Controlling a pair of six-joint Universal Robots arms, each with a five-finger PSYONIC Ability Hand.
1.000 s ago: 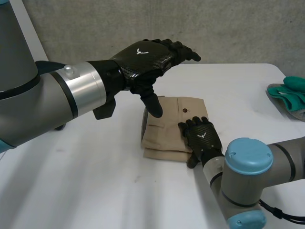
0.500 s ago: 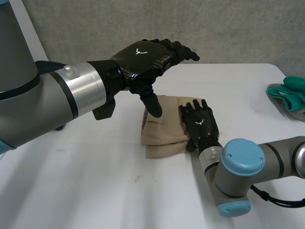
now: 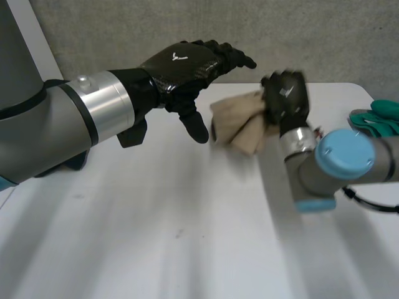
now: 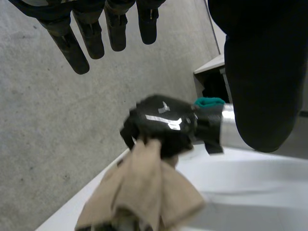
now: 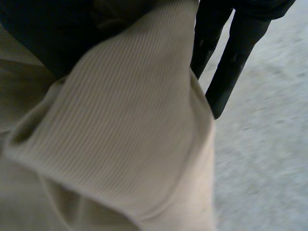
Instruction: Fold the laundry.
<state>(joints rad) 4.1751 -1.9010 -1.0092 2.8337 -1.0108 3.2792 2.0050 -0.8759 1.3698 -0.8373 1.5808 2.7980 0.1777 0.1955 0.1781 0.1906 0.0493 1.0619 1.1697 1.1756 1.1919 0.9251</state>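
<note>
Grasping a tan garment (image 3: 239,121) in the right hand (image 3: 285,96), fingers and thumb closed on a bunched part of it. Along that palm, ribbed tan fabric pinched under the dark thumb side, with straight fingers (image 5: 236,53) reaching past the fold. Hanging from the grip in loose, crumpled folds, toward eight o'clock of the hand. Over the far part of the white table (image 3: 156,224), at about one o'clock from its middle; cannot tell whether the lowest folds touch the top.

At nine o'clock of the garment, left hand (image 3: 187,65) released, gripping nothing. Fingers straight and slightly spread, aimed toward three o'clock; thumb hanging toward six o'clock, close to the garment's near edge, no contact seen. Raised above the table, grey forearm running off toward eight o'clock.

At three o'clock of the right hand, near the table's edge, a green cloth (image 3: 376,121), well apart from the garment. Behind everything, a grey wall (image 3: 124,31).
</note>
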